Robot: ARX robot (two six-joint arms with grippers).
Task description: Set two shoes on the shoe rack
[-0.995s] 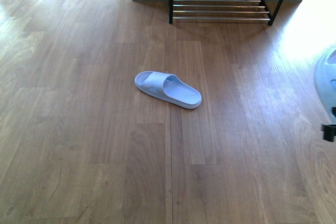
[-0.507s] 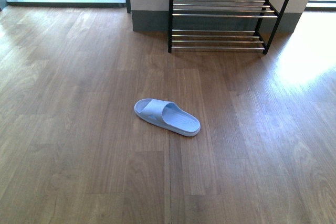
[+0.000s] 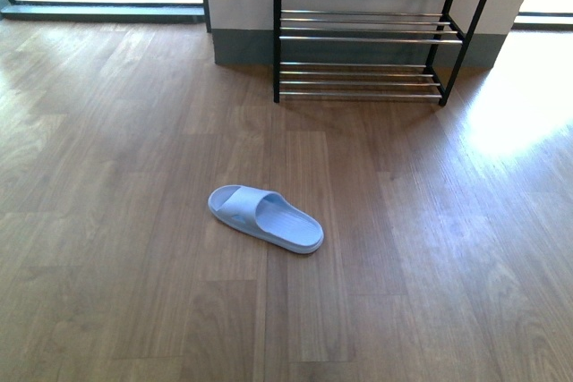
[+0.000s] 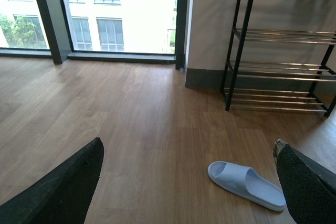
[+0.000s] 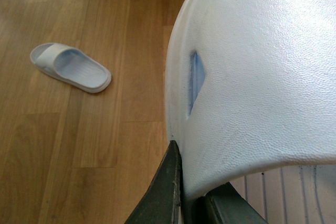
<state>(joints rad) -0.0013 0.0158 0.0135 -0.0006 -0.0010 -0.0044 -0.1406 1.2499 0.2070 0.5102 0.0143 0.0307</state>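
Well short of the shoe rack (image 3: pixel 363 38), one pale blue slide (image 3: pixel 265 218) lies on the surface; the right hand (image 5: pixel 190 203) clamps its mate (image 5: pixel 252 77) by the strap for carrying, and the left hand (image 4: pixel 184 182) gapes empty.

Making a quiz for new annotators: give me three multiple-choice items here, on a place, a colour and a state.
1. Where is the loose slide? A on a window sill; B on the wooden floor, apart from the shoe rack; C on the rack's bottom tier.
2. Its colour? A black; B red; C pale blue.
3. The right gripper is: A shut on the second slide; B open, empty; C gripping a rod.
Answers: B, it lies on bare boards; C, the front view shows it; A, the right wrist view shows it clamped.
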